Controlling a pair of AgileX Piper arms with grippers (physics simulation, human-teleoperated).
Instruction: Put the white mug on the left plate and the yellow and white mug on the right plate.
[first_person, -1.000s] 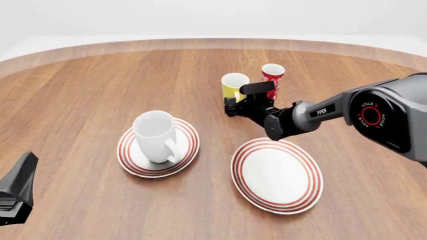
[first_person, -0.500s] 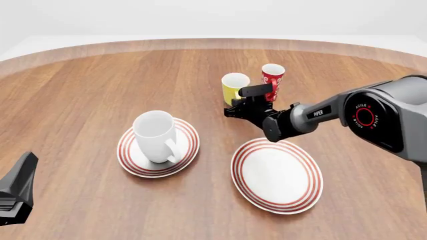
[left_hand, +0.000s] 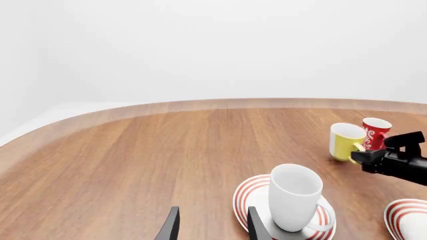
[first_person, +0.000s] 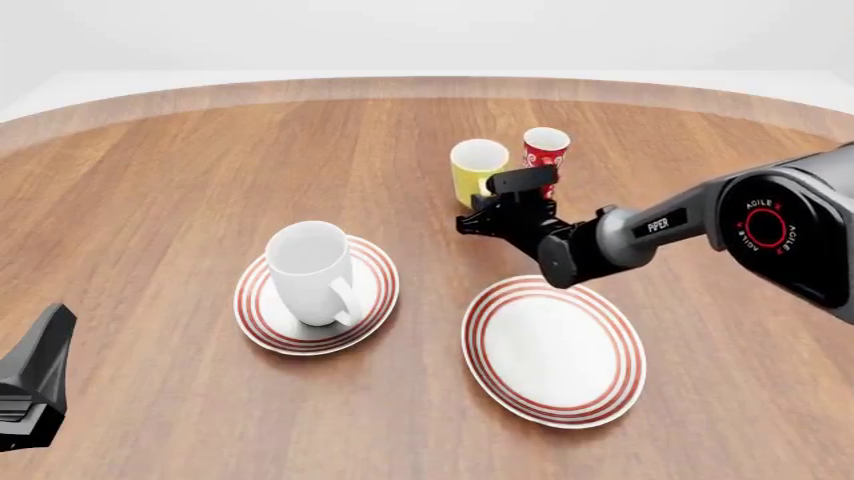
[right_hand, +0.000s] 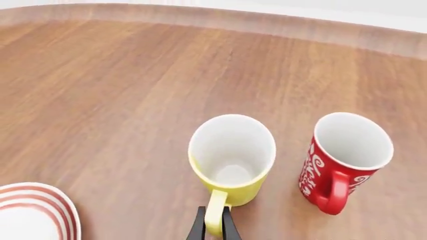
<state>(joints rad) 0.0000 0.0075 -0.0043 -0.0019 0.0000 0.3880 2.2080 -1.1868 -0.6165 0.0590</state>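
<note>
White mug (first_person: 310, 270) sitting on left plate (first_person: 376, 300), done; right claw (right_hand: 213, 227) pinching yellow and white mug (right_hand: 230, 160) handle, right plate (first_person: 607, 385) awaiting; left claw (left_hand: 212, 225) idling open.

Bright, even, diffuse light; sharp, noise-free renders. Only faint soft shadows on the surface (first_person: 174, 170) beneath the white mug (first_person: 310, 270).

Slim red mug (first_person: 545, 157) with white swirl pattern, upright, on wooden table (first_person: 187, 170)

Yellow and white mug (first_person: 477, 171); red white-patterned mug (first_person: 543, 155); red-ringed plates.
</note>
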